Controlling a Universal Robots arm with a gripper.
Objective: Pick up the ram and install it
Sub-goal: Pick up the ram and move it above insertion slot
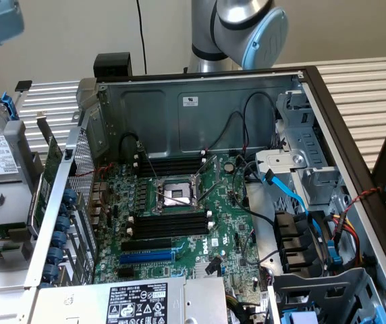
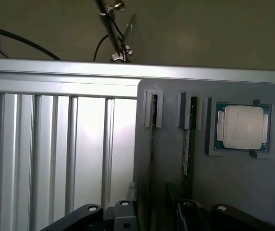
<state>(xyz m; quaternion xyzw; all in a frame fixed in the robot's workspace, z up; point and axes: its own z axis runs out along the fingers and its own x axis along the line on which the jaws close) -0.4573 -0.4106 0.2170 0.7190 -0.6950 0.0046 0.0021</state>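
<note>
A ribbed metal table (image 2: 46,159) bears a grey tray (image 2: 233,183) with the ram (image 2: 152,154), the hand (image 2: 154,219) partly open, empty.

Ram (image 2: 189,144) upright in slot of holder (image 2: 233,183), processor (image 2: 243,126) beside it

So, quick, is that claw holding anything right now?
Gripper: open, holding nothing, close to the ram.

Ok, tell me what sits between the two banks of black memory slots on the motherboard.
In the exterior view, the processor socket sits between the far bank and the near bank of memory slots, with nothing else between them.
</note>
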